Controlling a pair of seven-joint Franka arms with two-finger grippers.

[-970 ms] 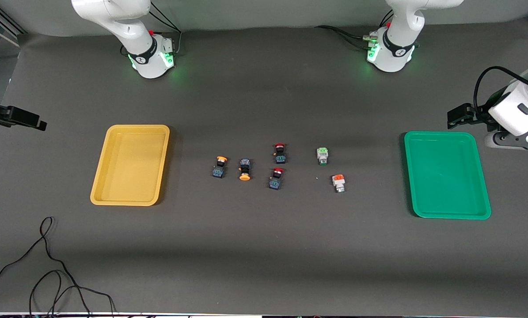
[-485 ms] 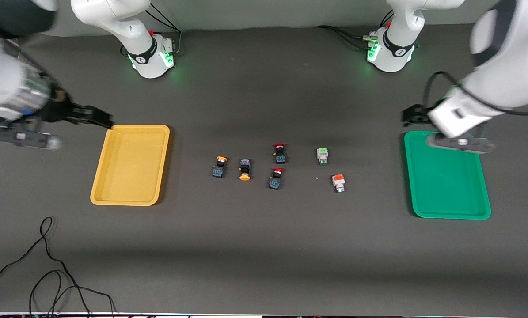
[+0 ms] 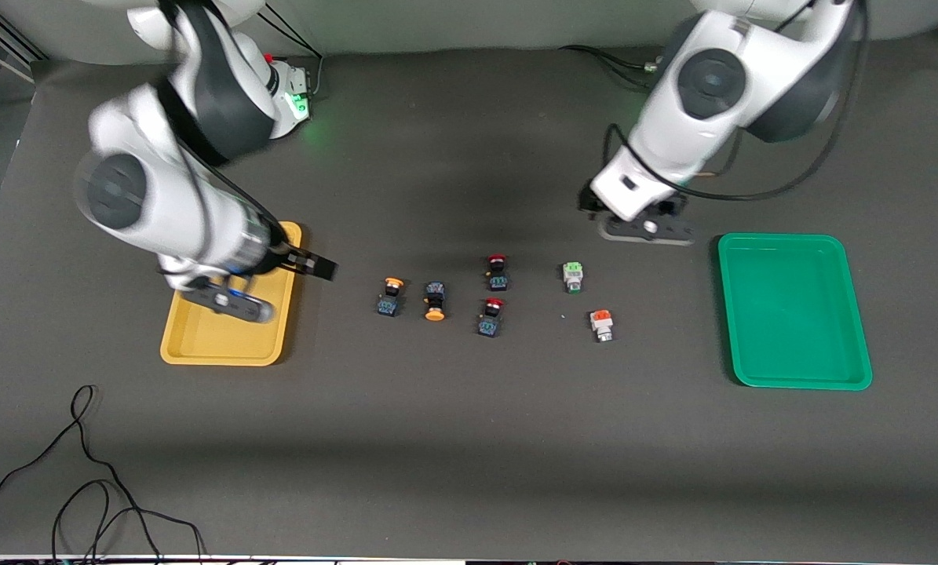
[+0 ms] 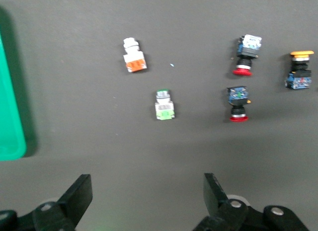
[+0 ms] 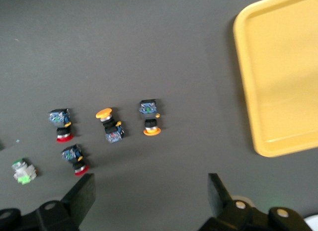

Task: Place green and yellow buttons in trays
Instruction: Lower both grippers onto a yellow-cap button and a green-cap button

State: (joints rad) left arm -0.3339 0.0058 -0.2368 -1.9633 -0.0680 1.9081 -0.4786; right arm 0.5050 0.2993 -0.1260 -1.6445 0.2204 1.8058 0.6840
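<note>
Front view: high camera facing the robots across the table (image 3: 469, 471), looking steeply down; whole tabletop and both bases in frame.

Left wrist view: looks down from above the table, closer in, past its own fingertips (image 4: 79, 193); takes in the green tray (image 4: 10, 116) edge.

Right wrist view: same downward look, with the yellow tray (image 5: 278, 77).

Both wrist views share the red-capped switches (image 4: 237, 103).
</note>
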